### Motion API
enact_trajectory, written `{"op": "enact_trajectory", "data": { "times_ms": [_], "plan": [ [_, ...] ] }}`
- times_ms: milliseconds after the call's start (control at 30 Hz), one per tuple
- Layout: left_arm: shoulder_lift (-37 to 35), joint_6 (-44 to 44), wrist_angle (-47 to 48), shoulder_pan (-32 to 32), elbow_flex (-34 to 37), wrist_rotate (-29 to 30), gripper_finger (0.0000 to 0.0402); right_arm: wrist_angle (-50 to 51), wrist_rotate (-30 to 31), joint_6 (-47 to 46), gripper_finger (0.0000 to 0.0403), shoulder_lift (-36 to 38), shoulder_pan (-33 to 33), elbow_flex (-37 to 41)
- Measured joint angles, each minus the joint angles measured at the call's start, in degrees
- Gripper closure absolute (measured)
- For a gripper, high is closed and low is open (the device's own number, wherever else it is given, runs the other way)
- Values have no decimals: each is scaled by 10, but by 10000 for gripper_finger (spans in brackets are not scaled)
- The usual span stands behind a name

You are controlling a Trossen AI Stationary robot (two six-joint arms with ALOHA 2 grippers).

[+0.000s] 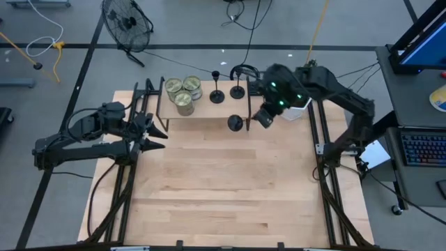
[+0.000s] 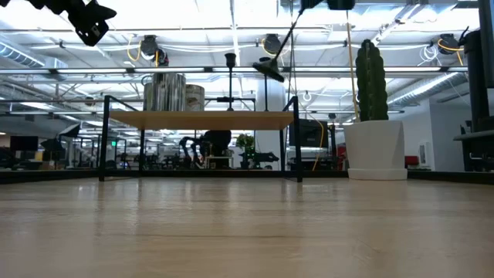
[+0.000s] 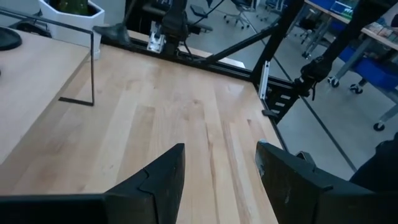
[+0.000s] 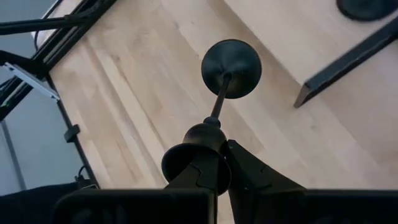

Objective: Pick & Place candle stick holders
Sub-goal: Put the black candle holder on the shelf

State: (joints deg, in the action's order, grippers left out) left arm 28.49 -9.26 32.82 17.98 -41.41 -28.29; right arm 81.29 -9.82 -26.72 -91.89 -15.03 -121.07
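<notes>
Black metal is what the right gripper is clamped on: a candlestick, pinched at the cup end so that stem and round base stick out ahead of the fingers, tilted rather than upright. In the high view it hangs in the air just off the front right corner of the small shelf, and the low view shows the base canted near the shelf's right end, above board level. Two more candlesticks already stand on the shelf, right of a cluster of tins. The step in hand looks like carrying this third one to its spot. To do it well, the wrist should bring the stem to vertical before any descent, so the base meets the surface flat instead of on its rim. The approach should stay clear of the shelf leg and of the nearest standing candlestick, which a swinging base could knock over. The fingers should part only once the base sits fully. At the table's left edge, the left gripper waits half open, holding nothing.
</notes>
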Motion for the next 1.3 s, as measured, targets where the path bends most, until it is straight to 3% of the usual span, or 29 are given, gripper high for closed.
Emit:
{"op": "enact_trajectory", "data": {
  "times_ms": [333, 1300],
  "plan": [
    [0, 1, 0, 0, 0, -7, 197, 32, -9, 70, 398, -86, -82, -105],
    [0, -2, 0, 0, 0, -7, 197, 11, -26, 116, 397, -148, -128, -108]
  ]
}}
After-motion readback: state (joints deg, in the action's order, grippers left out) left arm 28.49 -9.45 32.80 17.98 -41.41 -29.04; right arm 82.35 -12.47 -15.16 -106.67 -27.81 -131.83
